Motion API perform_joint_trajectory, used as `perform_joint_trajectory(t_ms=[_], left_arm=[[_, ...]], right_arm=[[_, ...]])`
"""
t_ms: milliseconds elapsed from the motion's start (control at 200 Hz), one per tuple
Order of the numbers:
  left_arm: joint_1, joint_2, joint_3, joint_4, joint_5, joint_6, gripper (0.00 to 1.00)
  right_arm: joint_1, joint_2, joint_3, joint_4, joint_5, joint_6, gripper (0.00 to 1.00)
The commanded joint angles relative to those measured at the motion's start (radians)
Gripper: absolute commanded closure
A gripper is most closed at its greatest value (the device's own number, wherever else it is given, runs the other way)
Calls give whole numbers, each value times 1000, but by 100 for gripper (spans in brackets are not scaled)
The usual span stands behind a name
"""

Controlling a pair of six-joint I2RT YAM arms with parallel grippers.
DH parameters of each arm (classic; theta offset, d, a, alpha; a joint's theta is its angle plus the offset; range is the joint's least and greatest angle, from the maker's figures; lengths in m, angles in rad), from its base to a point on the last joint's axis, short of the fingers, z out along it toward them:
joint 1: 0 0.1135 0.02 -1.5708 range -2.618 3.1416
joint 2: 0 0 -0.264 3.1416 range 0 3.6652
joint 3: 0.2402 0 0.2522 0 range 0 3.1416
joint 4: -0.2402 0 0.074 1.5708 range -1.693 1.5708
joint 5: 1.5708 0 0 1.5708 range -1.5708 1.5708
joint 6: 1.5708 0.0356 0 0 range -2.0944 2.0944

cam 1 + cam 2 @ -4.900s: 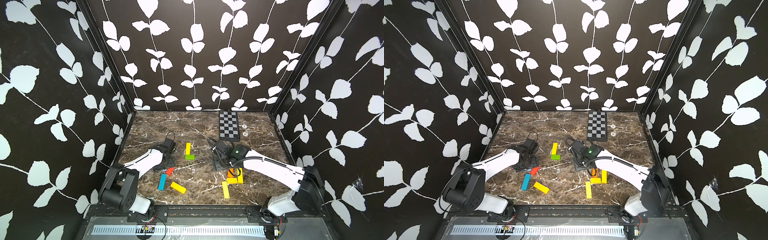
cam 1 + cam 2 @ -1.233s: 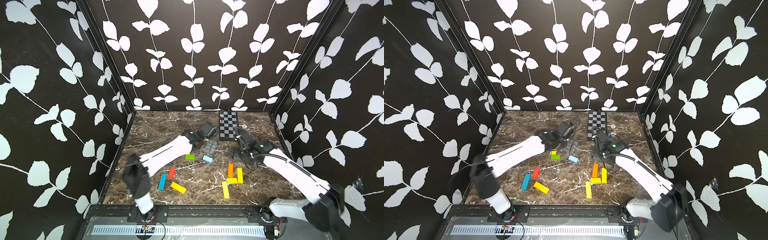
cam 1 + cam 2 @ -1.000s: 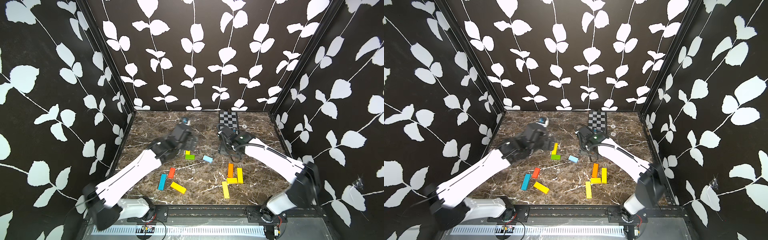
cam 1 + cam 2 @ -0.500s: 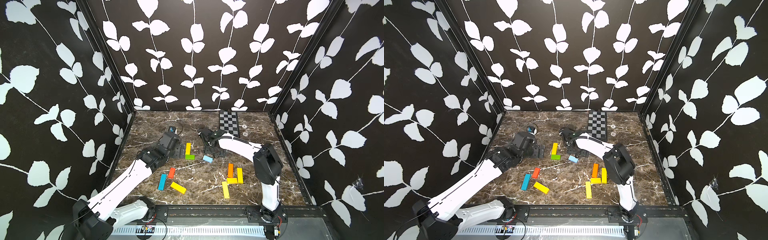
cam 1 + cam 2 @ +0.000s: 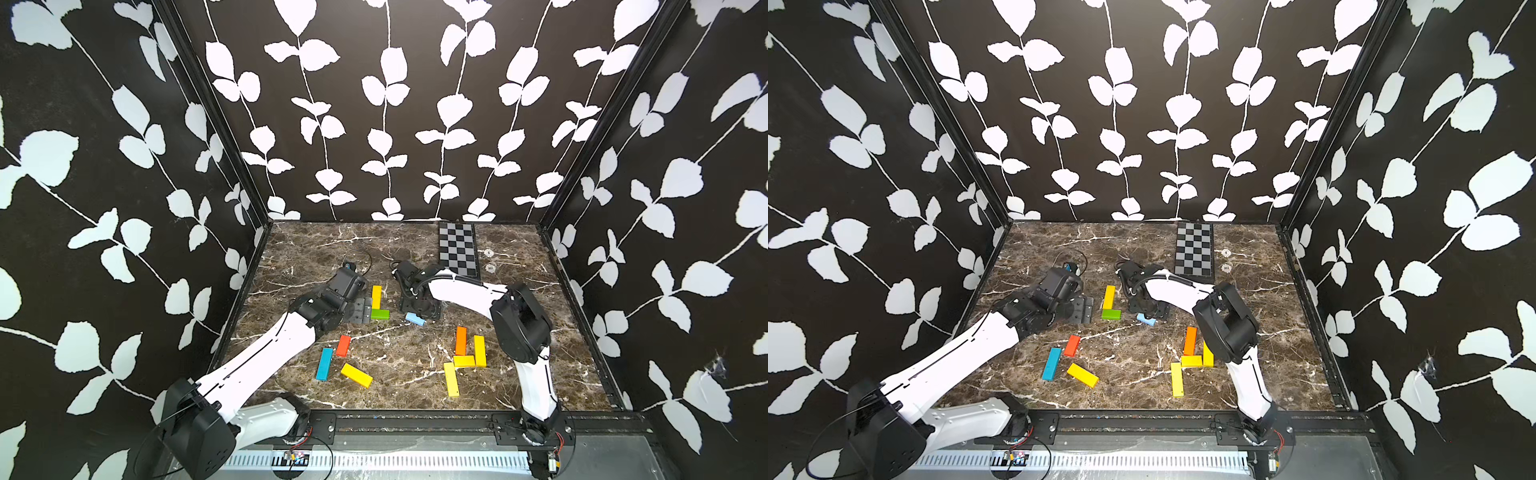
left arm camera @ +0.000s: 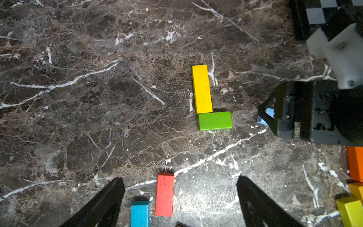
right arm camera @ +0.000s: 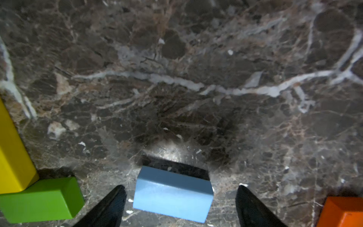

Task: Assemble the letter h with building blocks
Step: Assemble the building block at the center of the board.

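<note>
Currently I am straddling the light blue block, likely light, stiff, slick, right gripper fingers apart, ends best pinched.

Yellow bar and green block touch, forming an L mid-tabletop; light-blue block lies near them; other blocks lie flat nearer the front edge.

No text, label or number can be read. Two round marks beside the board are too small to read.
</note>
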Motion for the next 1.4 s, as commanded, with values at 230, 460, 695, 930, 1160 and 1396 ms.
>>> perform_joint_trajectory(t_ms=[230, 460, 695, 930, 1160, 1396], left_arm=[[16, 14, -33, 22, 25, -13, 10], [84, 46, -59, 23, 63, -41, 12], [220, 135, -84, 68, 305, -70, 22], [235, 162, -82, 78, 330, -65, 24], [237, 179, -78, 80, 341, -61, 24], [237, 185, -66, 75, 358, -57, 27]], right_arm=[[15, 23, -47, 34, -36, 18, 28], [37, -16, -93, 91, -41, -73, 43], [55, 21, -5, 91, -43, -176, 43], [55, 91, 82, 60, -54, -199, 42], [41, 93, 69, 58, -53, -187, 25], [17, 4, -4, 136, -96, -164, 14]])
